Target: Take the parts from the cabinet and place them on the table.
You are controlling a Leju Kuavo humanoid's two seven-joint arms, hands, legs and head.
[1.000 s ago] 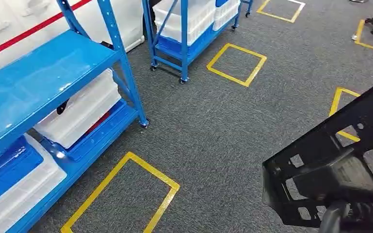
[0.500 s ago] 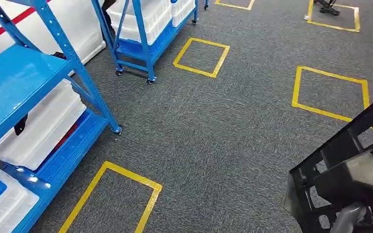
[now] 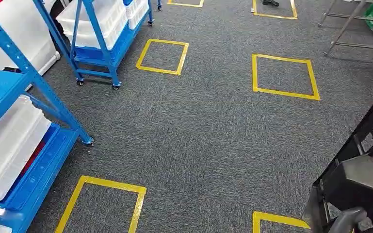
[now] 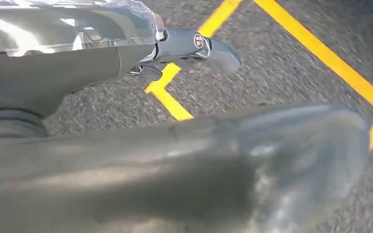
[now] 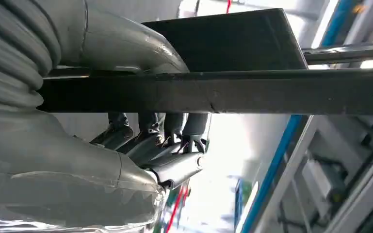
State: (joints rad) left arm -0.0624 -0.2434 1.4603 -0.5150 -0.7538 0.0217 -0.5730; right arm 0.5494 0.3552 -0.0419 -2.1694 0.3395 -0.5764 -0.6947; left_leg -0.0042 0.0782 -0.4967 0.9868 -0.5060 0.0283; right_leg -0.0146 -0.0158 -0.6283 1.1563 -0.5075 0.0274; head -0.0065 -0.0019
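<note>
The right hand (image 5: 140, 141) grips a black perforated sheet-metal bracket (image 3: 356, 170), a flat angular frame with square cut-outs; in the right wrist view its fingers (image 5: 174, 128) curl up behind the part's dark edge (image 5: 223, 90), with the thick grey thumb over the other side, so the hold looks firm. From the head view the bracket hangs at the near right corner, above grey carpeted floor (image 3: 213, 131) marked with yellow tape squares (image 3: 283, 75). At the left stands a blue steel shelving rack (image 3: 24, 87) holding white plastic crates (image 3: 7, 145), and farther off a second blue wheeled rack (image 3: 97, 43) loaded with more white bins. The metal legs of a frame (image 3: 349, 29) show at the far right. The left hand (image 4: 194, 46) hangs over the carpet and a yellow tape line; it seems to hold nothing, but with much of it blurred and close to the lens I cannot tell how its fingers lie. As I judge it, the pickup is done and the carrying stage is in hand: the part is out of the rack and not yet set down. The next move calls for bringing the table into sight, keeping the grasp steady so the long bracket does not swing, and then lowering it flat onto the surface before letting go.
</note>
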